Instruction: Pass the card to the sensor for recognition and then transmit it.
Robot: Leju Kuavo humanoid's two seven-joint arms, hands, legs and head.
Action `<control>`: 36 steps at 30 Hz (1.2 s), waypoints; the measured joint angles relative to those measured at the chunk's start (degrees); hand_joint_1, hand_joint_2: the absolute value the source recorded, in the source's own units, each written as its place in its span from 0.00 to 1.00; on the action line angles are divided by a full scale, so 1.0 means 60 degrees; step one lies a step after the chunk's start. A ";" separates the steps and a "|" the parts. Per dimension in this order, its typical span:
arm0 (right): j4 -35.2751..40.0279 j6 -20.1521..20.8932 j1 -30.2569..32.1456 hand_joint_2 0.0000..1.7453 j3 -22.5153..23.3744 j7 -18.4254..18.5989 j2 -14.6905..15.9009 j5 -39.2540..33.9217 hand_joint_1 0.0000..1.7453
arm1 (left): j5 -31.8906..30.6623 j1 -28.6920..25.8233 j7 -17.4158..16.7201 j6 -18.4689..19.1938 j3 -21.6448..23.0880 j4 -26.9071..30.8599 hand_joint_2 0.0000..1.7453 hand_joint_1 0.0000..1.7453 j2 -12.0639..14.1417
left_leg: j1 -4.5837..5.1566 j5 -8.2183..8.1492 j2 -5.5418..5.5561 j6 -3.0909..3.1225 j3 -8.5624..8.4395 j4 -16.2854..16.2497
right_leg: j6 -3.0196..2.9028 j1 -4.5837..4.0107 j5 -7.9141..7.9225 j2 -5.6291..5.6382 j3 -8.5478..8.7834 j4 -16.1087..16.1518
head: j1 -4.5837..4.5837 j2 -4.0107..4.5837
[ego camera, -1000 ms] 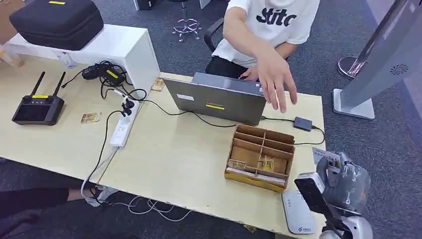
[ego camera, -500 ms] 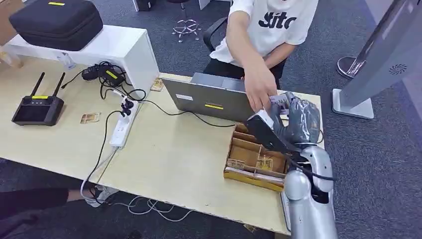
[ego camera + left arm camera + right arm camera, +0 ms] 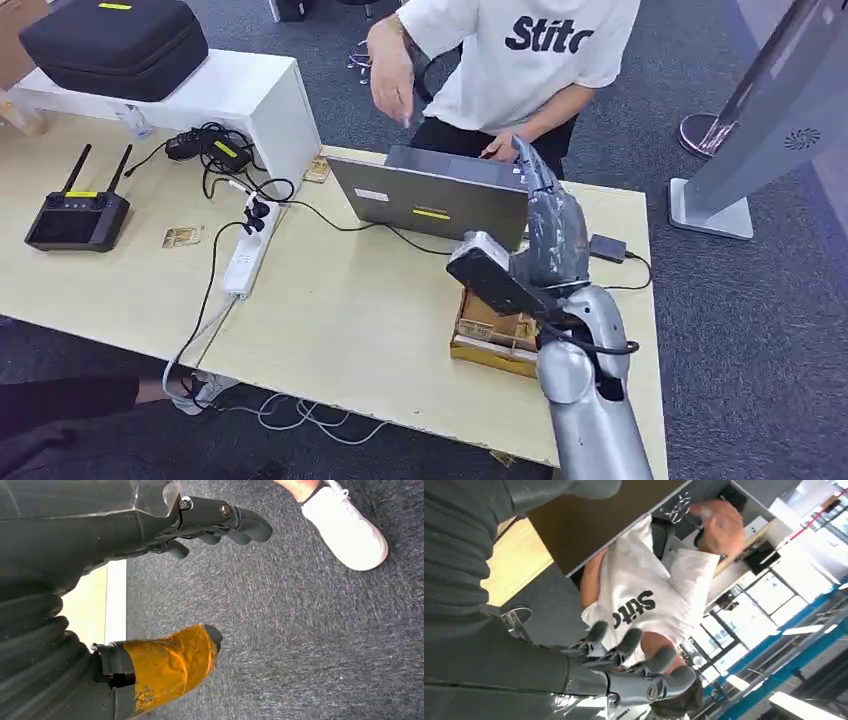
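Note:
My right hand (image 3: 548, 225) is raised over the far side of the wooden divided box (image 3: 487, 330), just in front of the grey laptop (image 3: 430, 200). Its fingers point up and stand apart, with nothing between them (image 3: 634, 670). A person in a white shirt (image 3: 530, 50) sits behind the laptop with one hand (image 3: 390, 70) lifted high and away from mine; whether it holds a card I cannot tell. A small dark box (image 3: 607, 248) wired to the laptop lies just right of my hand. My left hand (image 3: 200, 517) hangs over grey carpet, fingers apart and empty.
A white power strip (image 3: 245, 260) and black cables lie left of the laptop. A black remote with two antennas (image 3: 78, 215) sits at the far left, and a black case (image 3: 110, 40) on a white shelf. A grey stand base (image 3: 710, 205) is on the floor to the right.
My right hand rose from the table's front right edge, carried a card up to the person's hand, and now stands empty by the laptop. The person's hand pulled back up and left.

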State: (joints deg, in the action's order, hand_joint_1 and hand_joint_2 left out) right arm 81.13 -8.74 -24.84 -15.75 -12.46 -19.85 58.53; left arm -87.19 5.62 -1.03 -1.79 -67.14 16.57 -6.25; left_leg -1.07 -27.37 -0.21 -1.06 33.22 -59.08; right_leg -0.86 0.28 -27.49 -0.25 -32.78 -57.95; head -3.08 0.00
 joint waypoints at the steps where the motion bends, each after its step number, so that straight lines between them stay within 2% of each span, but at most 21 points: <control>1: 0.0180 -0.0015 0.0119 1.00 -0.0133 -0.0041 0.0037 0.0004 0.00 | 0.0004 -0.0002 0.0000 -0.0007 0.0000 -0.0004 1.00 0.00 0.0000 | 0.0000 0.0000 -0.0001 0.0000 0.0001 0.0000 | 0.0000 0.0000 0.0000 0.0000 -0.0001 0.0000 | 0.0000 0.0000; 10: 0.2435 -0.0197 0.1755 1.00 -0.1512 -0.0471 0.0673 0.0335 0.00 | 0.0062 -0.0057 0.0000 -0.0091 -0.0004 -0.0004 1.00 0.00 0.0000 | 0.0000 -0.0007 -0.0002 0.0000 0.0005 0.0001 | -0.0002 0.0000 -0.0003 0.0000 -0.0006 0.0001 | 0.0000 0.0000; 16: 0.3539 -0.0543 0.2872 1.00 -0.2111 -0.0838 0.1166 0.0218 0.00 | 0.0138 -0.0086 0.0000 -0.0128 -0.0040 -0.0004 1.00 0.00 0.0000 | 0.0000 -0.0007 0.0001 0.0000 0.0012 0.0001 | 0.0001 0.0000 -0.0006 -0.0002 -0.0009 0.0002 | 0.0000 0.0000; 22: 0.4172 -0.0801 0.3801 1.00 -0.2285 -0.0933 0.1738 0.0182 0.00 | 0.0295 -0.0097 0.0000 -0.0204 -0.0091 0.0000 1.00 0.00 -0.0004 | 0.0000 -0.0008 0.0001 0.0001 0.0016 0.0001 | 0.0002 0.0000 -0.0006 -0.0003 -0.0009 0.0004 | 0.0003 0.0000; 26: 0.4252 -0.0900 0.4285 1.00 -0.2285 -0.0980 0.1941 0.0168 0.00 | 0.0335 -0.0098 -0.0004 -0.0233 -0.0113 0.0000 1.00 0.00 -0.0004 | 0.0000 -0.0008 0.0000 0.0001 0.0015 0.0001 | 0.0002 0.0000 -0.0006 -0.0003 -0.0009 0.0004 | 0.0000 0.0000; 36: 0.4248 -0.0805 0.4847 1.00 -0.2271 -0.1049 0.2065 -0.0157 0.00 | 0.0382 -0.0098 -0.0004 -0.0255 -0.0226 0.0000 1.00 0.00 -0.0022 | -0.0001 -0.0007 -0.0001 0.0001 0.0015 0.0002 | 0.0002 -0.0001 -0.0006 -0.0001 -0.0011 0.0003 | 0.0003 0.0000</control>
State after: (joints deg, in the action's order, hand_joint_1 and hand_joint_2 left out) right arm 106.62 -13.57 4.24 -29.38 -18.75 -7.45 57.59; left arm -84.89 5.03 -1.05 -3.32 -68.50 16.57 -6.38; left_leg -1.08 -27.41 -0.22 -1.05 33.31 -59.07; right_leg -0.85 0.27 -27.52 -0.26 -32.84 -57.94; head -3.06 0.00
